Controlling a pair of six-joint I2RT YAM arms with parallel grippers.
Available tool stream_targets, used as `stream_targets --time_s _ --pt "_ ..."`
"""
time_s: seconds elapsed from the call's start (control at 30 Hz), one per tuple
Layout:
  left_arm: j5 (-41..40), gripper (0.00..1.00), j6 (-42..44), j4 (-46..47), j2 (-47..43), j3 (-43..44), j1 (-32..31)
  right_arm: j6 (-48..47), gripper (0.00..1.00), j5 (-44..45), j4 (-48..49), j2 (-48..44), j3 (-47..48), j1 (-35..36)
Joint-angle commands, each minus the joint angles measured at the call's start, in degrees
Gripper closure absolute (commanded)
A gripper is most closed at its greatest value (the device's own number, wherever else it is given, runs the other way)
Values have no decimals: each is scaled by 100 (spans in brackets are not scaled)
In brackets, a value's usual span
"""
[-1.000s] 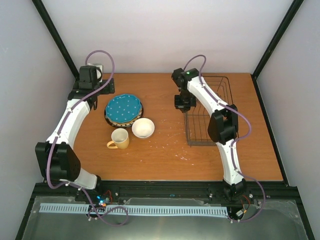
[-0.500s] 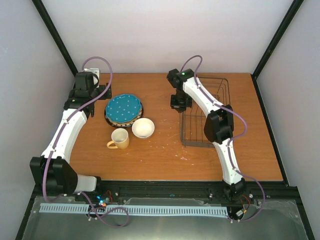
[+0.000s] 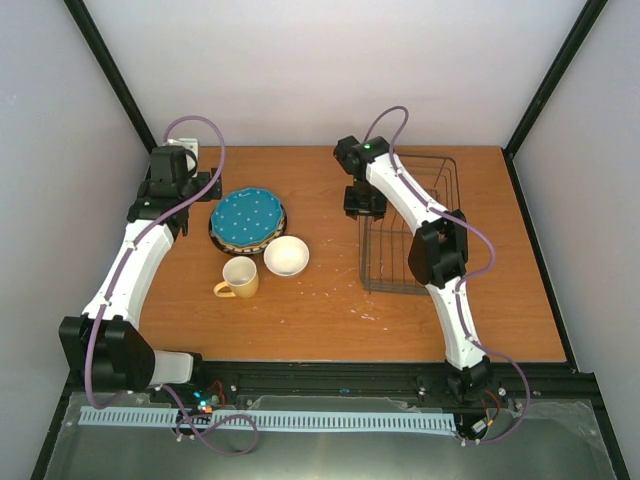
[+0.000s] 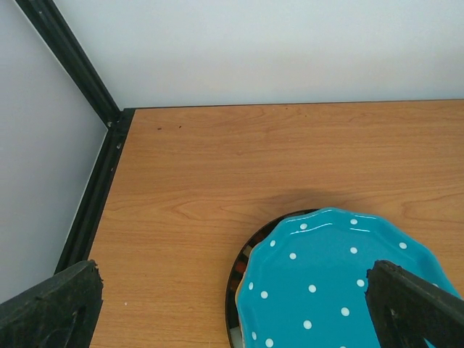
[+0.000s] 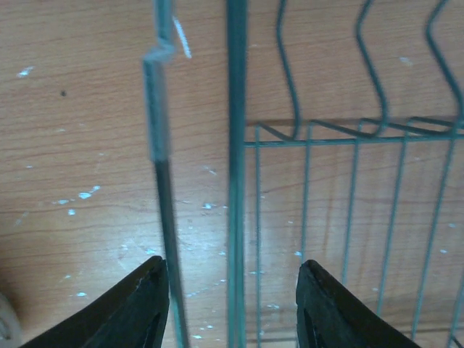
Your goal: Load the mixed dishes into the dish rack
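The teal white-dotted plate tops a stack, with the striped-rim plate showing under it and an orange edge between them. The cream bowl and the yellow mug stand just in front of the stack. My left gripper hangs open above the stack's back-left edge. The dish rack lies at the right. My right gripper is open over the rack's left rim, with a rim wire between its fingers.
A black frame post runs along the table's left edge beside the white wall. Bare wood lies between the dishes and the rack. My right arm stretches over the rack. White specks dot the wood near the rack.
The right gripper dragged the rack a little to the left, then opened off the rim wire. The left arm shifted slightly towards the front-left.
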Motion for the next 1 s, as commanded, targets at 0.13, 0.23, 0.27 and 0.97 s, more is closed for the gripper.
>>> stream_targets --time_s 0.13,0.23,0.27,0.97 --pt "233 0 -311 114 -127 28 304 -28 53 1404 -36 -1419 -182 206" --pt "664 0 -486 74 -101 42 406 -688 55 1619 275 -1491 268 646" --pt "744 0 -506 55 -75 56 408 -913 56 1519 416 -1469 376 813" --pt "799 0 -586 -373 -152 -201 430 -2110 59 -557 731 43 569 1423"
